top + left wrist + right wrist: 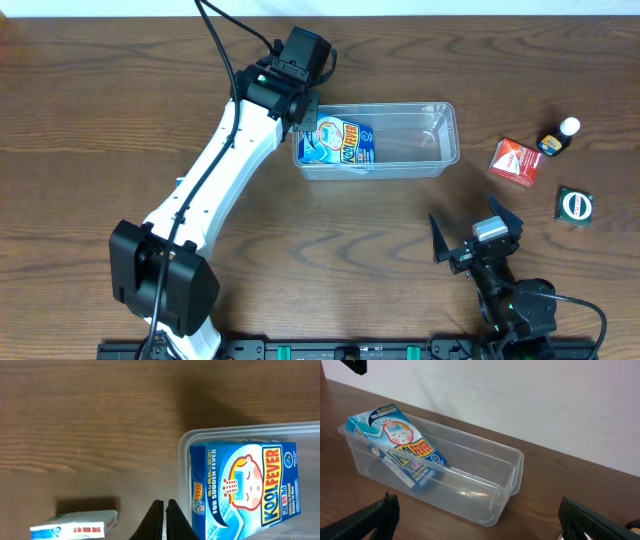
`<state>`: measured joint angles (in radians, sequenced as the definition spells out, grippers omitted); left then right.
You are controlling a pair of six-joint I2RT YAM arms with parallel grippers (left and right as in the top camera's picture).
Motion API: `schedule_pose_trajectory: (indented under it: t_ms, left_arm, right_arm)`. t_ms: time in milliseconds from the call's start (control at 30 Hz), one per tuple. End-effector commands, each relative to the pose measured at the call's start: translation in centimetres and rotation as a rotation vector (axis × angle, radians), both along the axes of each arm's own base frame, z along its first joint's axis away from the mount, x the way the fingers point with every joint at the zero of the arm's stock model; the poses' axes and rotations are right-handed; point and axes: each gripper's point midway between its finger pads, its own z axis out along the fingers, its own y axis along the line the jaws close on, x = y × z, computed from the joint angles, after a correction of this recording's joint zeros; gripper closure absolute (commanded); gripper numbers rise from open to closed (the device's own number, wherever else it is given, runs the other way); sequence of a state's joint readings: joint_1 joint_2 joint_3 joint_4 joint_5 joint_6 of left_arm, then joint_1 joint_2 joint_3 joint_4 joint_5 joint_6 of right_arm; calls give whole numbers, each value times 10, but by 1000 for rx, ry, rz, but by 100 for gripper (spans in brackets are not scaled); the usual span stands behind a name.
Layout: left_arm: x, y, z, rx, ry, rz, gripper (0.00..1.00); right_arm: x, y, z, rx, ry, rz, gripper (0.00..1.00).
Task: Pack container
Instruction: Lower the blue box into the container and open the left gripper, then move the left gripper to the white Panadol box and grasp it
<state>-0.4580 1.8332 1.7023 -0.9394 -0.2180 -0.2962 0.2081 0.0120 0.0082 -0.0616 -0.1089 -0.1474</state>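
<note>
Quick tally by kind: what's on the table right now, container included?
Clear container: 1
Boxes: 3 (Kool Fever box, red box, white-and-blue box)
Small bottle: 1
Green-and-black square item: 1
Total: 6

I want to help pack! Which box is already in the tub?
The blue box, leaning at one end of the clear tub. The red box and white box lie outside on the table.

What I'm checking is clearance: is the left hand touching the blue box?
Apart. The right wrist view shows the left hand hanging above the blue box, with bare wall visible between them.
</note>
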Motion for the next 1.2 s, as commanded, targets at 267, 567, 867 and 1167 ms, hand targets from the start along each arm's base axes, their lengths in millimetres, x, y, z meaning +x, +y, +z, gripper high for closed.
schedule_pose_trajectory:
  t_ms: [267, 567, 867, 1167]
  left_arm:
    - [-10, -19, -25, 20, 68, -5, 94]
    - [-10, 10, 0, 56, 21, 37, 94]
    - [-15, 92, 32, 35, -3, 267, 94]
    - [-31, 151, 16, -191, 120, 596, 51]
  right_arm:
    - [-1, 2, -1, -13, -5, 11, 1]
    - [-1, 2, -1, -13, -5, 11, 1]
    - [-1, 2, -1, -13, -5, 11, 1]
    - [-1, 2, -1, -13, -5, 11, 1]
